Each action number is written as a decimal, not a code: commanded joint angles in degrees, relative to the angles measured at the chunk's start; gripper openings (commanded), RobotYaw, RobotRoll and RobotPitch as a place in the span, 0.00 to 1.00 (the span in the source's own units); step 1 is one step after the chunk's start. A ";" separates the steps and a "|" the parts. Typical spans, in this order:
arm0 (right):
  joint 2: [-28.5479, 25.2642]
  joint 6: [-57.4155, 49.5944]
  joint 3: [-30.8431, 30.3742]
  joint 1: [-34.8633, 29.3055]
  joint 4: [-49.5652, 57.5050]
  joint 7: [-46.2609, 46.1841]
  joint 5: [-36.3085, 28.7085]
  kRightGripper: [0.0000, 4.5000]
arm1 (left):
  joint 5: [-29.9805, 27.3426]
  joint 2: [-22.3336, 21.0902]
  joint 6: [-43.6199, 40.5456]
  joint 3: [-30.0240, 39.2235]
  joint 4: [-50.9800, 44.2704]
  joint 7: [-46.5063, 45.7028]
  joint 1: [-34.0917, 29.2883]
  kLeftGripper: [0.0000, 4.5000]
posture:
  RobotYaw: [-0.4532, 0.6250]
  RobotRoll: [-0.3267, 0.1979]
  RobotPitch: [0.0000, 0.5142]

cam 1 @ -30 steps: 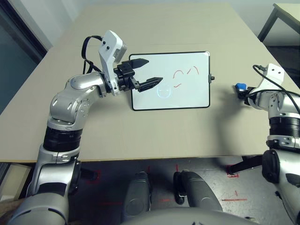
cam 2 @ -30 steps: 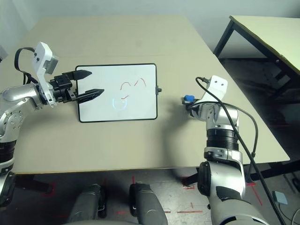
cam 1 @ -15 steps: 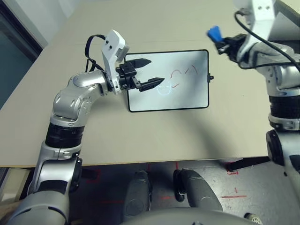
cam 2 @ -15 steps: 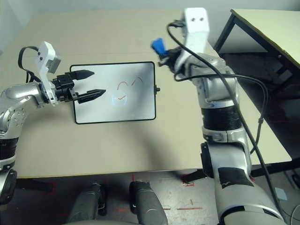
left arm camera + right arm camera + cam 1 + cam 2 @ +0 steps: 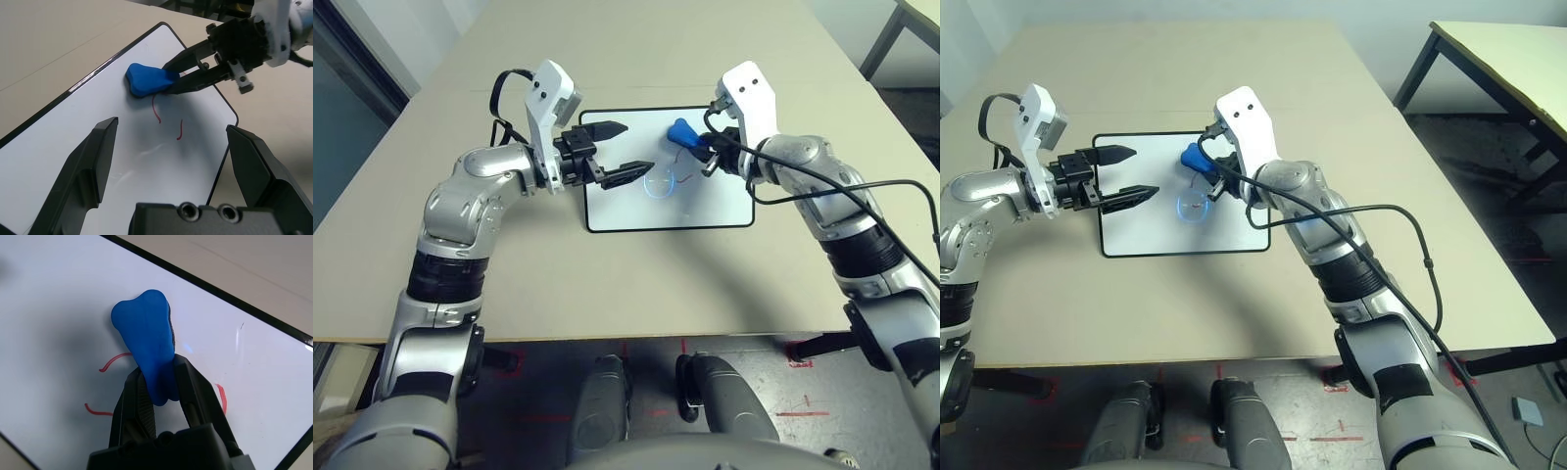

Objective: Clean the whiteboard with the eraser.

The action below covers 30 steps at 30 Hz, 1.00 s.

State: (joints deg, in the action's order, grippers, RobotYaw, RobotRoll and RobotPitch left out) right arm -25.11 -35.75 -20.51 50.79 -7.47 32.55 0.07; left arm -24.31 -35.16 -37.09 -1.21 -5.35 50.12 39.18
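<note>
The whiteboard (image 5: 705,201) lies flat on the table, white with a thin black frame, with red marker strokes (image 5: 157,111) near its middle. My right gripper (image 5: 697,149) is shut on the blue eraser (image 5: 683,133), pressing it onto the board's upper middle, right by the red strokes (image 5: 109,364). In the right wrist view the eraser (image 5: 146,345) sticks out past the fingers (image 5: 193,391). My left gripper (image 5: 622,150) hovers open over the board's left part, with nothing between its fingers (image 5: 93,166).
The beige table (image 5: 636,284) extends around the board, with bare room in front and behind. A second table (image 5: 1518,69) with black legs stands off to the right. A small black knob (image 5: 756,164) sticks out from the board's right side.
My right arm has swung from the table's right side, up and leftward, and brought the eraser down onto the board. The left gripper has stayed in place, open.
</note>
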 commanded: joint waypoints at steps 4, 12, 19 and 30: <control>2.53 5.13 -2.40 -2.39 -3.77 -0.20 4.65 0.18 | -0.18 -0.14 -1.31 -0.38 -1.81 -0.26 -0.21 1.00 | 0.44 0.62 0.28; 6.05 5.63 -5.29 -5.98 -0.87 1.77 7.82 0.18 | -0.39 -0.14 -1.84 -0.34 -2.04 -0.27 0.12 1.00 | 0.45 0.62 0.29; 6.22 6.57 -6.59 -7.88 0.48 2.38 11.22 0.18 | -0.45 0.12 -1.92 -0.26 -2.27 -0.44 0.06 1.00 | 0.45 0.62 0.28; 6.17 10.34 -1.26 -3.57 -3.25 -4.40 14.50 0.17 | -0.21 0.92 -1.28 -0.46 -1.73 -0.46 0.26 1.00 | 0.43 0.62 0.27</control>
State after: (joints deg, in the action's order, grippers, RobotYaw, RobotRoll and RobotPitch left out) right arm -18.81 -25.18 -22.70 47.36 -8.67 29.40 13.37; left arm -24.45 -34.44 -38.61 -1.21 -6.61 49.59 39.18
